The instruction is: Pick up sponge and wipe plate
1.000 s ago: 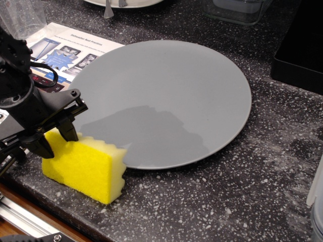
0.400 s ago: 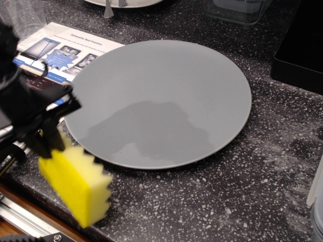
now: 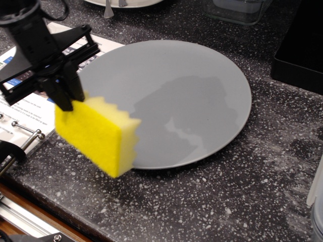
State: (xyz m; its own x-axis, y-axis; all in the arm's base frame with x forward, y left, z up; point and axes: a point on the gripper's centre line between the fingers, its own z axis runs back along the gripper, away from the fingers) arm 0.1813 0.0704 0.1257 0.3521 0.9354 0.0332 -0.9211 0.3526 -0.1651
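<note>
The hand (image 3: 68, 98) is clamped on the sponge (image 3: 98, 135), hanging over the plate's (image 3: 202, 91) near-left rim. Best lower it flat, then sweep across with light pressure.

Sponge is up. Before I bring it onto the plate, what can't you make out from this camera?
- The sponge covers the near-left rim of the plate, so height above it is unclear.
- The gripper hides where its fingers grip the sponge.
- The white dish is cut off by the top edge.
- The leaflet text is too small to read.
</note>
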